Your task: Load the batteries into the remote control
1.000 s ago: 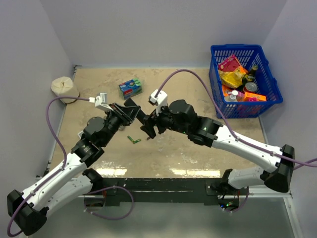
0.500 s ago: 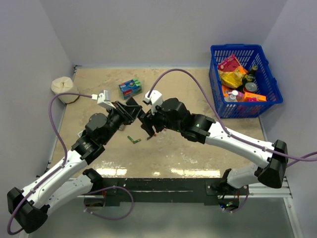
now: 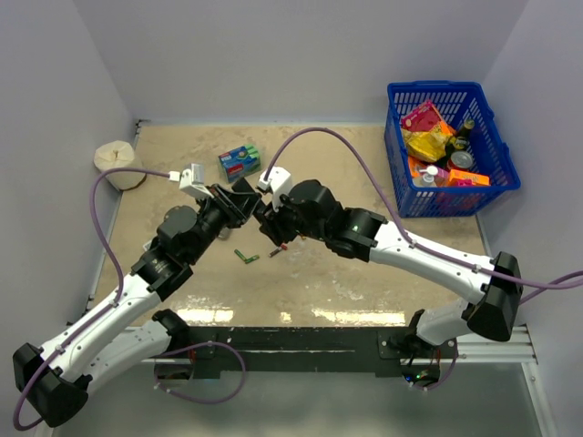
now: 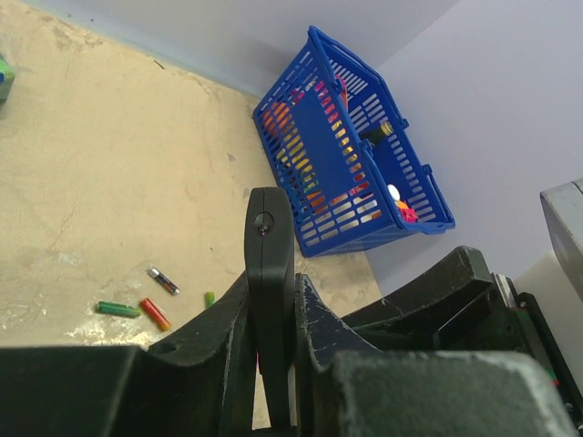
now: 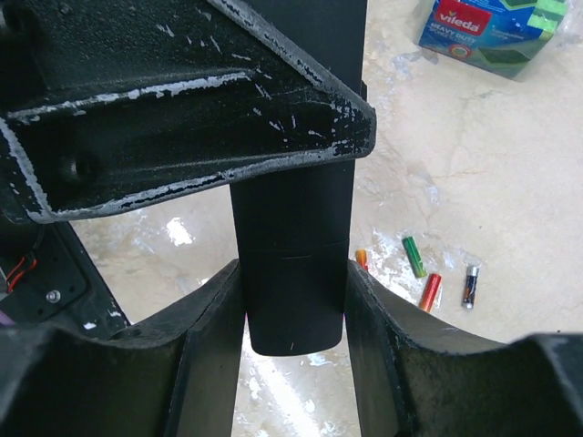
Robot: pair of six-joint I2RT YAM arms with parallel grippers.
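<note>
L claw [image 4: 271, 314] is clamped on the black remote control [image 4: 269, 237], held upright off the tabletop [image 5: 455, 182]. R claw [image 5: 291, 282] straddles the remote's free end. Its pads look to touch both sides, so prob. gripping. Batteries [image 5: 414, 257] lie loose below & just beyond R claw, none in the remote. Judged early stage: remote looks closed, so opening + loading all left.

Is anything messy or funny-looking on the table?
Yes. The batteries lie scattered loose on the table, pointing different ways. None of them looks to be in the remote control, which is held up in the air above them.
</note>
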